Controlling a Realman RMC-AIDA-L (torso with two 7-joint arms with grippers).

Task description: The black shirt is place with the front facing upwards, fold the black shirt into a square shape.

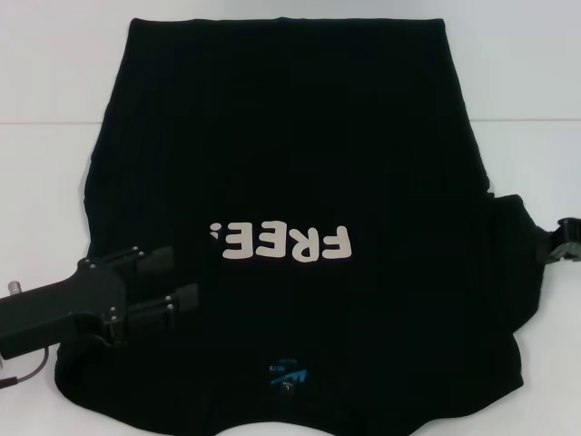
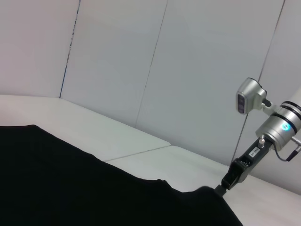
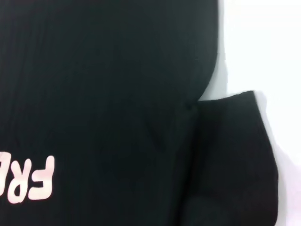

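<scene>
Nearest the robot, the shirt's (image 1: 290, 163) collar edge w/ a small blue label (image 1: 287, 375) lies at the near side of the white tabletop (image 1: 45, 182); shirt is spread flat, front up, hem at the far end. Left tool (image 1: 189, 278) hovers over the shirt's near-left part, close to the left sleeve area, its 2 fingers (image 1: 154, 262) spread apart w/ nothing between them. Just beyond it, mid-shirt, the pale "FREE!" lettering (image 1: 281, 243) reads upside down from the head view. On the right side, the right sleeve (image 1: 517, 263) sticks out from the body; right tool (image 1: 570, 241) sits at the sleeve's outer edge, mostly cut off by the frame, but it's clenched. Left wrist view shows that right tool (image 2: 221, 187) meeting the cloth edge. Right wrist view shows the sleeve (image 3: 235, 155) lying flat beside the shirt body. Farther off, a seam (image 1: 54, 122) crosses the tabletop.
</scene>
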